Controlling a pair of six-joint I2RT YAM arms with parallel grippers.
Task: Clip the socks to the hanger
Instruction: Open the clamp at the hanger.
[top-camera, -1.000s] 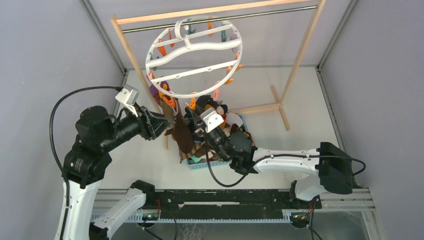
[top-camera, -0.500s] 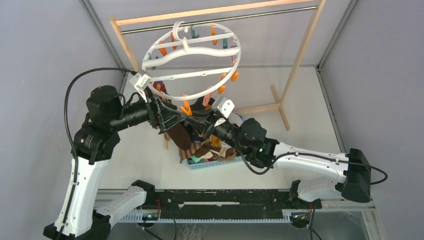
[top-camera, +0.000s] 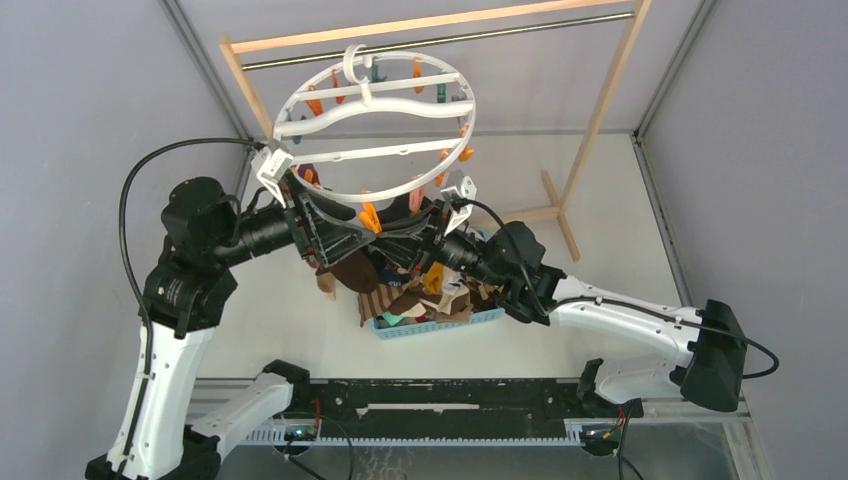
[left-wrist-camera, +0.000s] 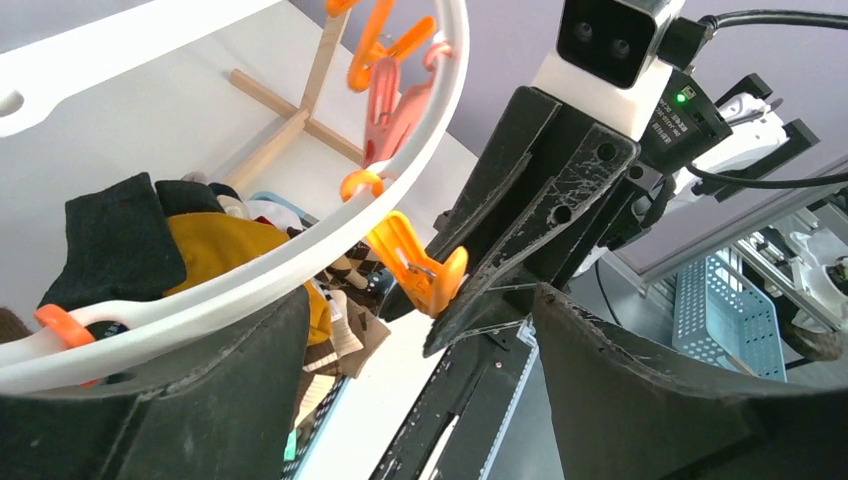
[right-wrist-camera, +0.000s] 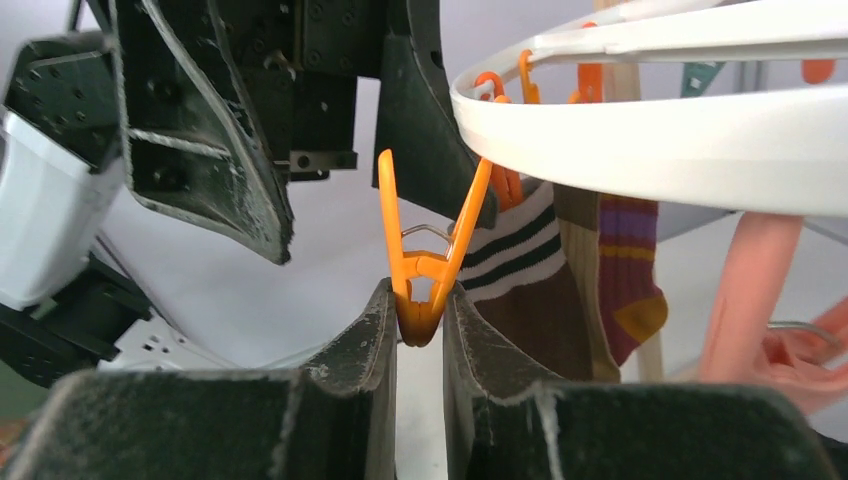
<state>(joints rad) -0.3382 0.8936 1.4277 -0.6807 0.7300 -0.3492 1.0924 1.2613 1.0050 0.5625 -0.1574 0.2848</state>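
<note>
The white round hanger (top-camera: 372, 152) hangs from the rack rod, its ring (right-wrist-camera: 640, 150) crossing above my right gripper (right-wrist-camera: 420, 300). That gripper is shut on the lower tip of an orange clothespin (right-wrist-camera: 425, 265) dangling from the ring. In the left wrist view the same clothespin (left-wrist-camera: 420, 268) sits just ahead of my open left gripper (left-wrist-camera: 420, 335), which holds nothing. From above, the left gripper (top-camera: 362, 233) and right gripper (top-camera: 388, 228) meet under the ring's near edge. Striped brown and maroon socks (right-wrist-camera: 560, 290) hang from the hanger. More socks (top-camera: 435, 295) fill the basket.
The light-blue basket (top-camera: 440, 326) stands on the table below both grippers. The wooden rack's right post (top-camera: 600, 110) and its foot (top-camera: 556, 212) stand behind. A pink clothespin (left-wrist-camera: 400, 105) and other clips hang along the ring. Grey walls close both sides.
My left arm rose toward the hanger and its jaws opened wide. The right arm reached up and left to the orange clothespin. The hanger swung and tilted.
</note>
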